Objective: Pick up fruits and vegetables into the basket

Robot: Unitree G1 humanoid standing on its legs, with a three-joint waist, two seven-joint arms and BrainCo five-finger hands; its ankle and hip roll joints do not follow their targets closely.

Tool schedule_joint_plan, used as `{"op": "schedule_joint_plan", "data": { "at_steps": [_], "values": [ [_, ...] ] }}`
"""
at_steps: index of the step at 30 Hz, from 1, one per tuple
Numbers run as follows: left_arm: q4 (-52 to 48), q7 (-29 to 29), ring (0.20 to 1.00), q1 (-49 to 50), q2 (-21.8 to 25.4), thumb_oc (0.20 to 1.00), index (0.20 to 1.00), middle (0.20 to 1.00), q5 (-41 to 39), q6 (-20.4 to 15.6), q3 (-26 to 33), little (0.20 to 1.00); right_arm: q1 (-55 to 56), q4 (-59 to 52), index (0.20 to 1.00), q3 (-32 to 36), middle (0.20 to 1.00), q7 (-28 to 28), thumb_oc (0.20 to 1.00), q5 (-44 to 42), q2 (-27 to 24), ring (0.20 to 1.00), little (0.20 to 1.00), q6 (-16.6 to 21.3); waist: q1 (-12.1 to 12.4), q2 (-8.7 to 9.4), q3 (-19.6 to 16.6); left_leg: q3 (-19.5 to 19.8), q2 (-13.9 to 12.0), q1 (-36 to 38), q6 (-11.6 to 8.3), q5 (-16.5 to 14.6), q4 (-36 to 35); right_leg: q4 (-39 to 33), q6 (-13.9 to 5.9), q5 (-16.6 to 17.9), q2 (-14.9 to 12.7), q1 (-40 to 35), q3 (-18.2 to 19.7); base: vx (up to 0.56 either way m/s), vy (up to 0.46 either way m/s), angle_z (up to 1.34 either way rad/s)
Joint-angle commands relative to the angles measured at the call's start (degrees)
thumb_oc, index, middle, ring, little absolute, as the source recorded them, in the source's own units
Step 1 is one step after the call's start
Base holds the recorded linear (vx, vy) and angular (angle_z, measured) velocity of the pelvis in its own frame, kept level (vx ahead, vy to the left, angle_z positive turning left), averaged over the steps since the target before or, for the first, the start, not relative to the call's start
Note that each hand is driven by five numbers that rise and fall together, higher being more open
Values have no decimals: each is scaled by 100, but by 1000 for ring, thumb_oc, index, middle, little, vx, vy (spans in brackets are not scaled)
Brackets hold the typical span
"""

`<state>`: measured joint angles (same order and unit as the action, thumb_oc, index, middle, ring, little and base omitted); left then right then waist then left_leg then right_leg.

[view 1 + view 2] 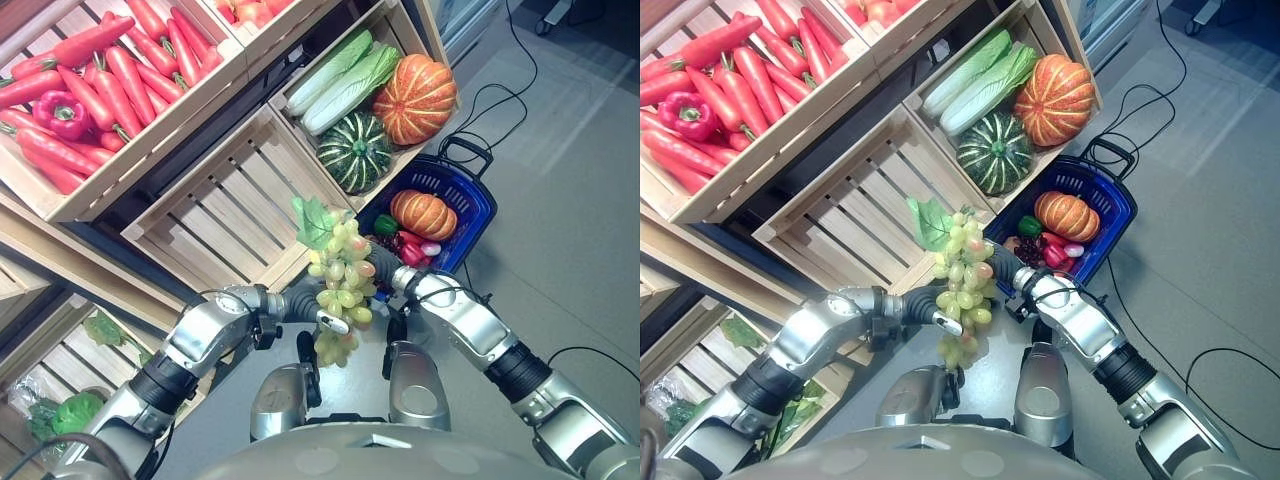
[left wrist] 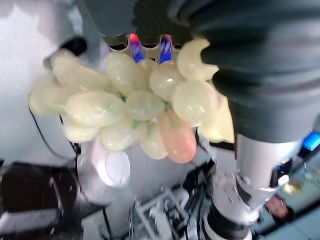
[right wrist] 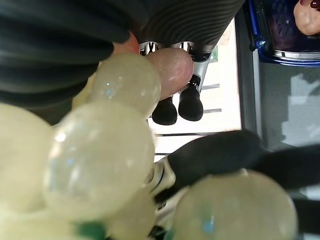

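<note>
Left eye view: both hands' grips on the grape bunch (image 1: 338, 285) unclear, above grey floor (image 1: 580, 240) beside blue basket (image 1: 478, 205).

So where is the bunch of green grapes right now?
The green grapes hang centre frame in the left eye view, between the left robot hand and right robot hand, beside the blue basket.

Slatted wooden crates (image 1: 222, 196) on tilted shelving, one of them bare, grey floor (image 1: 580, 230), black cable (image 1: 520, 60) trailing across it
</note>
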<state>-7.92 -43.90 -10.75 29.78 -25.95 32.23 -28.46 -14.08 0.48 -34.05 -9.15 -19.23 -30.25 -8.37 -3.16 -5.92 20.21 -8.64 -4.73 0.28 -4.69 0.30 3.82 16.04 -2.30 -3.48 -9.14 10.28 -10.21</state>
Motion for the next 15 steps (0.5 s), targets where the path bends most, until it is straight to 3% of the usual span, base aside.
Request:
{"op": "schedule_joint_plan", "data": {
  "at_steps": [1,5,6,8,9,11,15],
  "values": [
    [-522,-438,1000,171,28,1000,1000,1000,-428,72,-364,1000,-281,-713,200,265,200,293,200,-387,200,200,200,699,-169,57,95,-170,-55,-154,292,-708,727,-176,-444,-207,-284,-326,307,-14,11,-13],
    [-282,-222,1000,370,180,1000,1000,1000,-530,607,-223,1000,-257,-850,200,591,200,327,200,-567,-34,200,200,878,-220,55,166,-219,-66,-217,302,-714,772,-115,-437,-216,-251,-228,335,-17,-5,-7],
    [-201,38,1000,441,207,1000,1000,1000,-559,545,-147,1000,-237,-876,200,707,200,349,200,-596,-92,200,200,909,-224,45,197,-228,-68,-238,306,-715,783,-91,-432,-224,-245,-201,330,-25,-4,-12],
    [40,723,1000,629,295,1000,1000,1000,-500,27,55,1000,-188,-887,200,1016,200,383,200,-695,-210,200,200,1006,-212,10,273,-227,-70,-303,301,-698,825,-26,-409,-236,-242,-143,304,-22,-7,-13],
    [150,945,1000,713,288,1000,1000,1000,-374,130,187,1000,-145,-881,200,1152,200,377,200,-744,-257,200,200,1033,-193,-7,290,-228,-69,-316,304,-701,833,-4,-410,-244,-250,-127,283,-15,-17,-9],
    [410,1300,1000,819,345,1000,1000,1000,-3,-357,388,1000,-78,-905,200,1375,200,438,200,-800,-293,200,200,1066,-156,-23,340,-208,-65,-376,307,-690,868,41,-404,-261,-260,-90,240,-31,-34,-3],
    [1094,902,1000,1302,396,1000,1000,1000,424,-408,842,1000,-4,-910,200,2045,200,548,200,-1048,-511,200,200,1119,-62,-99,579,-171,-73,-653,264,-659,1031,239,-351,-304,-312,125,82,-74,-57,7]
  ]
}}
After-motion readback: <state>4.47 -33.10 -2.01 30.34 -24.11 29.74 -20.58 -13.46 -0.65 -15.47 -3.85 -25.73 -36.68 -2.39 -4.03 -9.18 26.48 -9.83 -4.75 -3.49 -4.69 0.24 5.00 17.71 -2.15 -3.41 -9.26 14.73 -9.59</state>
